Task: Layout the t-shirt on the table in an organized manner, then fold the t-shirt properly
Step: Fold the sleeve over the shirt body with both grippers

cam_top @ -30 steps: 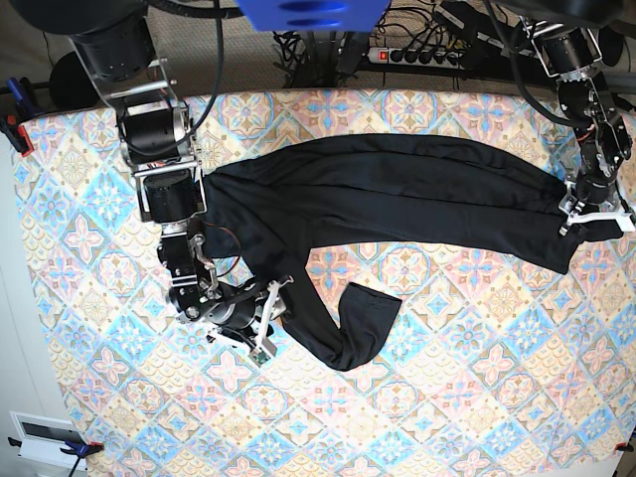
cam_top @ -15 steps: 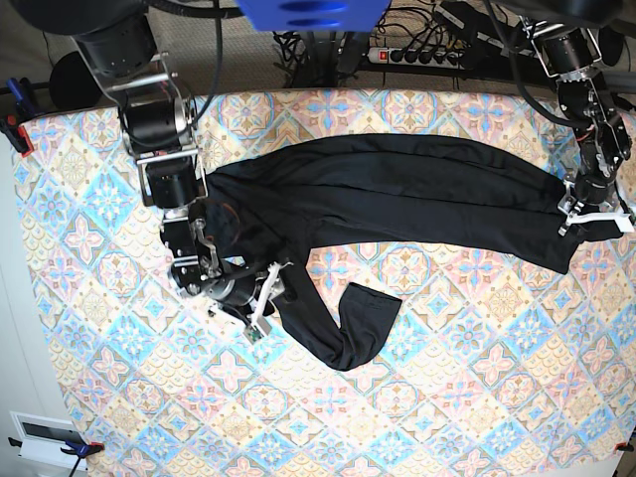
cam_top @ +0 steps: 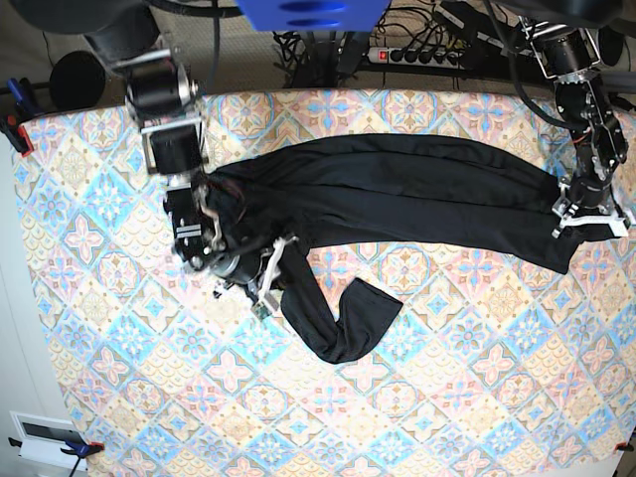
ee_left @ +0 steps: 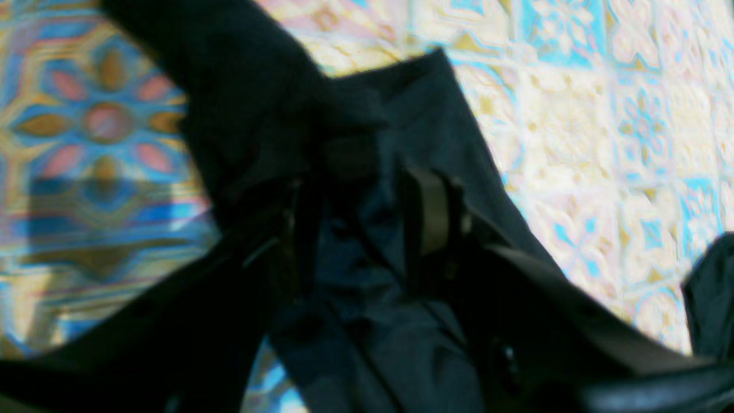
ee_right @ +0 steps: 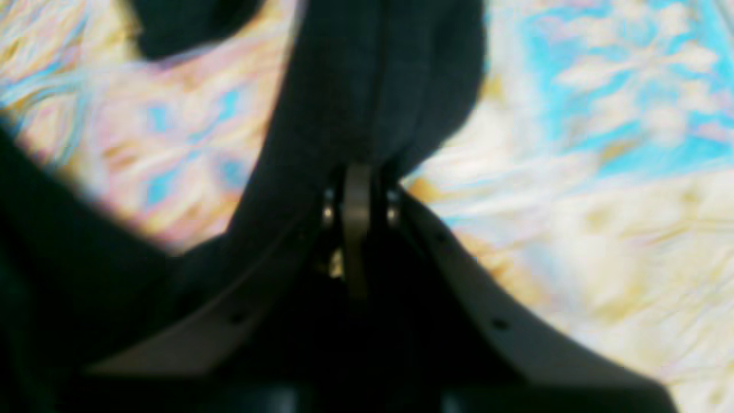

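The black t-shirt (cam_top: 397,189) lies stretched across the far half of the table (cam_top: 447,397), with one long sleeve trailing down to a folded cuff (cam_top: 350,328). At the shirt's left end, my right gripper (cam_top: 270,270) is shut on the fabric where the sleeve starts. The right wrist view shows that gripper (ee_right: 355,178) with its jaws pressed together on a fold of the t-shirt (ee_right: 378,74). My left gripper (cam_top: 586,221) hovers part open over the shirt's right end. In the left wrist view bunched t-shirt (ee_left: 258,86) lies below the empty gap in that gripper (ee_left: 367,195).
A power strip (cam_top: 417,55) and cables lie behind the table's far edge. Clamps (cam_top: 15,124) grip the cloth at the left edge. A white box (cam_top: 45,437) sits on the floor at the lower left. Patterned cloth (ee_left: 602,143) lies bare beside the shirt.
My right gripper has gone from open to shut on the shirt's left end and moved toward the far edge, drawing the sleeve up with it. The left gripper has stayed in place.
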